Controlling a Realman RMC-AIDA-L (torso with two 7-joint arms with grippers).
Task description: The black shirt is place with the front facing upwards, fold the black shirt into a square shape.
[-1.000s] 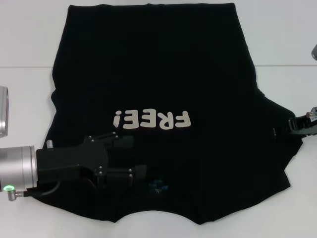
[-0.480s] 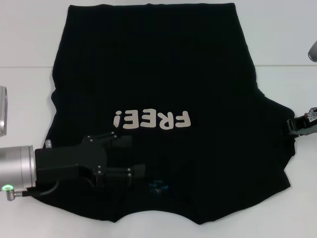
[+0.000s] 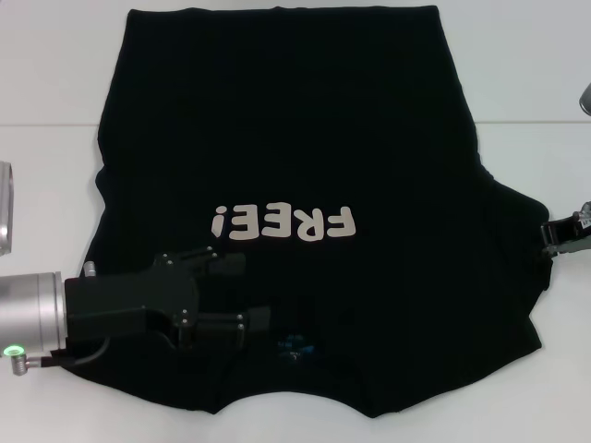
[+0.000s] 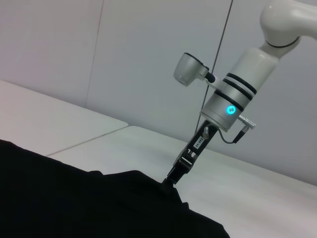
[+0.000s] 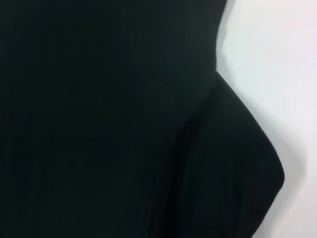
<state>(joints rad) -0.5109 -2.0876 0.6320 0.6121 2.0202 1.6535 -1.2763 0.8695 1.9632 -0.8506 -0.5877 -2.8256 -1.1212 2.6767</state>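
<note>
One large plain black cloth T-shirt lies spread flat over the white worktop, front upward, covering most of the middle. Its straight hem runs along the far edge of the worktop, and its neck opening lies toward the near edge, so the cream block letters "FREE!" read upside down in the head view. A small blue neck label shows just inside the collar, close to the near edge.

Both arms are at the shirt. The left gripper, black with a silver wrist behind it, reaches in from the left edge of the worktop and hovers well above the shirt's shoulder area, beside the collar and just short of the blue label. Its two fingers stand apart with black cloth showing between them, released and holding nothing.

At the right edge of the worktop, the right gripper meets the tip of the shirt's outstretched sleeve. The left wrist view shows its slim black fingertips come down onto the cloth edge, where the fabric rises in a small peak; they look clenched on the sleeve. The right wrist view is filled with dark cloth and a strip of white worktop beside the curved sleeve edge.
</note>
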